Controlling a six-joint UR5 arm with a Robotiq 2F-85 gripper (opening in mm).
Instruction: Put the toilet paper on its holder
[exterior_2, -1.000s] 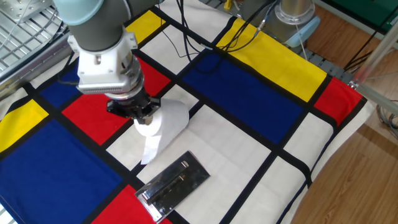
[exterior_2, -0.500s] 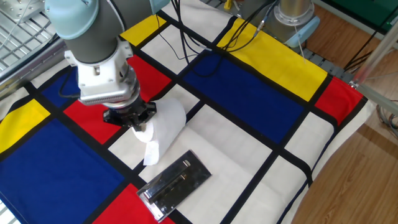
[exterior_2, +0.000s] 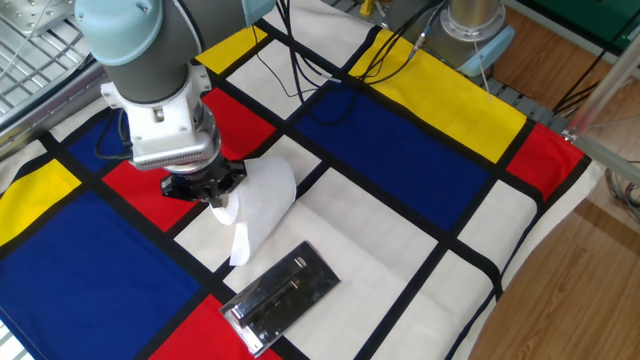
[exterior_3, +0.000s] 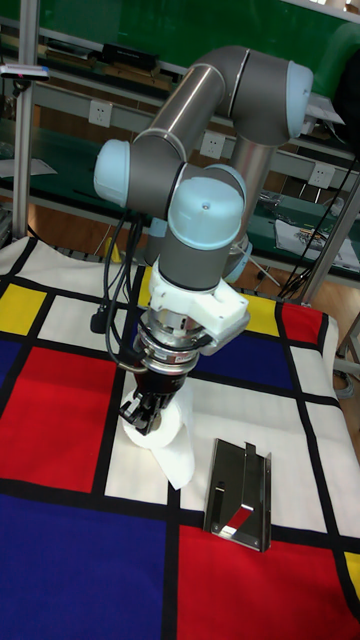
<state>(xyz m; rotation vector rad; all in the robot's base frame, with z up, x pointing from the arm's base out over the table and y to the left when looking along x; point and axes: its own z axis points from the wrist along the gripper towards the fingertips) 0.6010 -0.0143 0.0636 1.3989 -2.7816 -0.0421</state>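
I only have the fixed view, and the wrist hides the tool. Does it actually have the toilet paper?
Observer: It appears so. In the tall fixed view the tool has its dark fingers closed on the upper end of the toilet paper.
Operator: Is the roll clear of the holder on that side?
Observer: Yes. A strip of white cloth shows between the loose sheet and the holder.

I'm counting: 1 arm (exterior_2: 150, 60) | 1 gripper (exterior_2: 212, 192) | 1 paper roll (exterior_2: 262, 195) | 1 holder (exterior_2: 280, 297) | 1 checked tablecloth (exterior_2: 400, 150)
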